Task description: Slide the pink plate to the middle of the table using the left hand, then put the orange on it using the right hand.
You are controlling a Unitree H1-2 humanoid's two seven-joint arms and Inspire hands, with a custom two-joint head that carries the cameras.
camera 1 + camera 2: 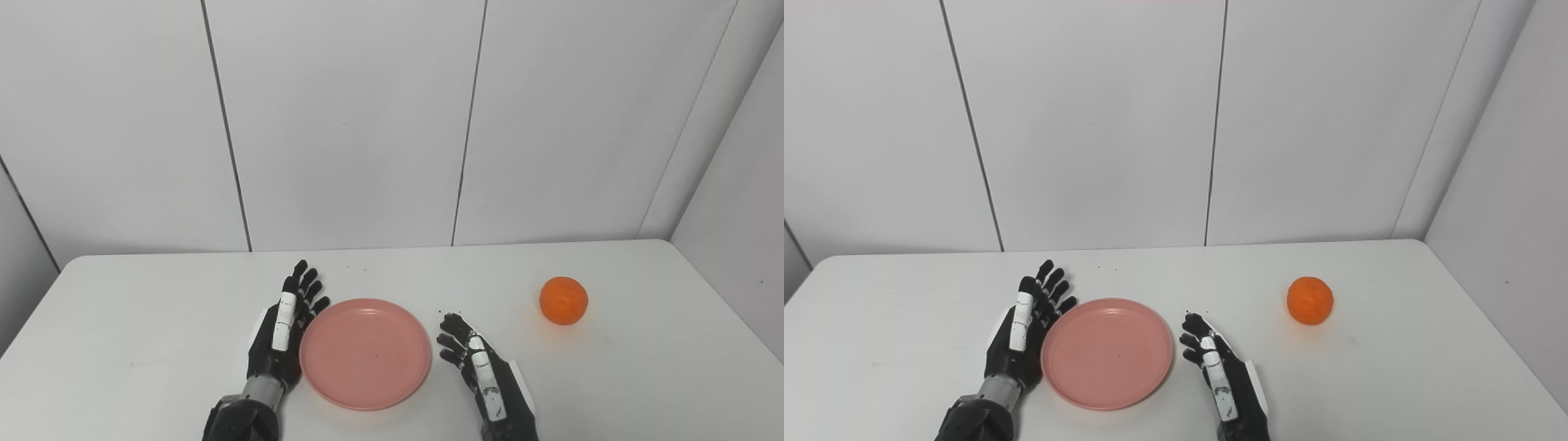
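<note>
A pink plate [365, 352] lies flat on the white table [153, 343], near the front and about midway across. My left hand [283, 331] is open with fingers stretched out, set edge-on against the plate's left rim. My right hand [481, 367] is open and empty, just right of the plate and a small gap from its rim. The orange [563, 300] sits on the table to the right, well clear of the right hand. The same scene shows in the right eye view: plate [1107, 352], orange [1309, 300], left hand [1023, 334], right hand [1222, 373].
White wall panels [343, 122] stand behind the table's far edge. A side wall [741, 202] closes in at the right. The table's rounded corners show at far left and far right.
</note>
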